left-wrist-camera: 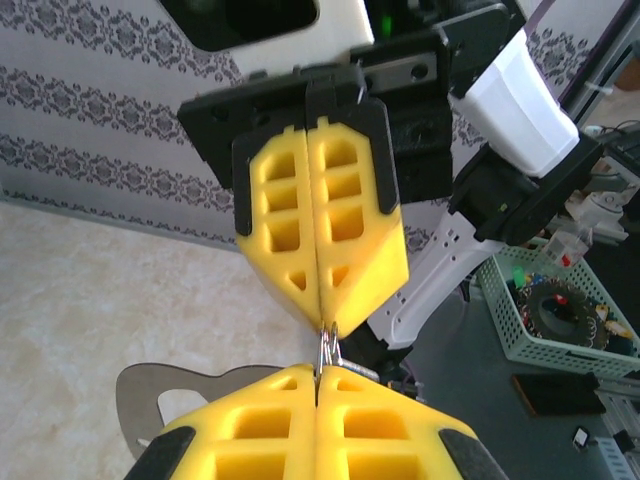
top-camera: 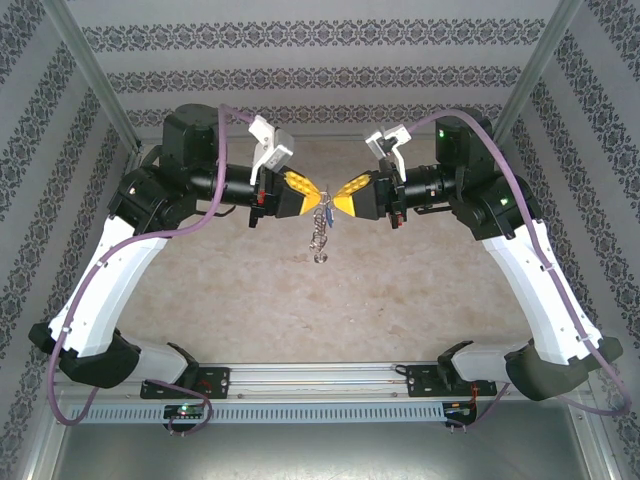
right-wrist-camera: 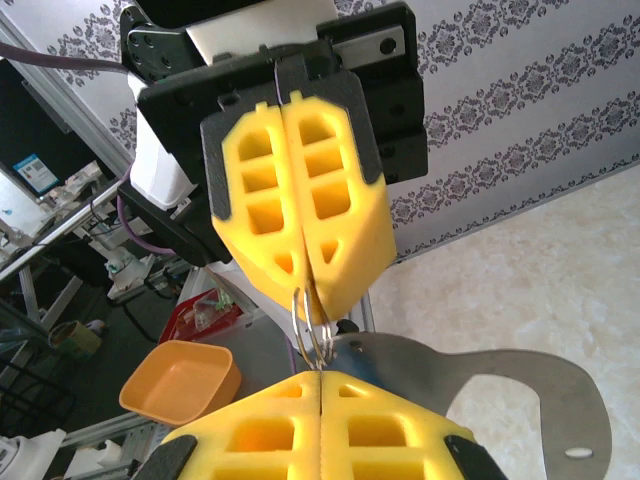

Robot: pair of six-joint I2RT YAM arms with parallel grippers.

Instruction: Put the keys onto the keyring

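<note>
Both are clamped shut, tip to tip. The left end effector point(top-camera: 321, 204) and the right end effector point(top-camera: 334, 204) each pinch the keyring point(top-camera: 320, 236) right where they meet. In our wrist views the thin wire loop bridges the small gap between the yellow fingertips point(right-wrist-camera: 345, 285). The rest of the ring dangles just below the tips, hanging above the worktop point(top-camera: 250, 300). We spot a blue speck on the dangling part, probably the key point(top-camera: 329, 222), but it's too tiny to be sure.
</note>
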